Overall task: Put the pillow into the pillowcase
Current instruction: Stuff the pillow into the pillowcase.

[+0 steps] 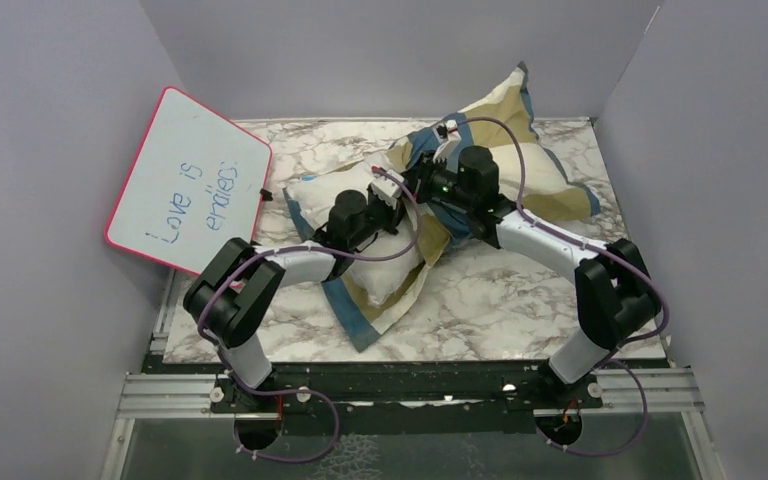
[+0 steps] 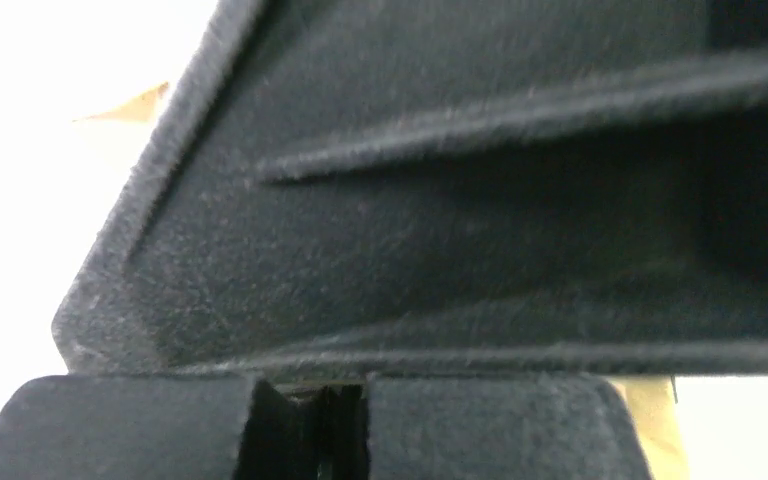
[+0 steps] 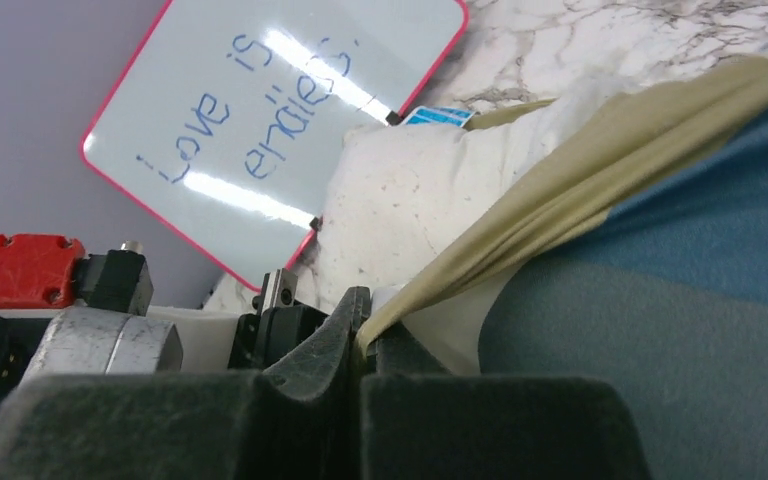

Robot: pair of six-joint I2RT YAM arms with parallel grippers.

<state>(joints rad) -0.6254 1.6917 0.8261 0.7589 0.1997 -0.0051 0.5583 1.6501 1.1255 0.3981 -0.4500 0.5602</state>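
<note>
The white pillow [image 1: 380,268] lies at mid-table with its right part inside the blue, tan and cream checked pillowcase [image 1: 545,170]. My right gripper [image 3: 365,312] is shut on a tan edge of the pillowcase [image 3: 660,250], lifted beside the pillow [image 3: 410,190], whose blue tag [image 3: 438,116] shows. My left gripper [image 1: 392,190] sits close to the right gripper [image 1: 423,185] over the pillowcase's mouth. In the left wrist view the left gripper [image 2: 310,405] has its jaws together; a black ribbed part [image 2: 460,200] fills that view, and nothing shows between the fingers.
A pink-rimmed whiteboard [image 1: 190,180] with blue writing leans against the left wall, near the pillow's far corner. Grey walls close in the marble table [image 1: 520,300] on three sides. The whiteboard [image 3: 260,120] also shows in the right wrist view.
</note>
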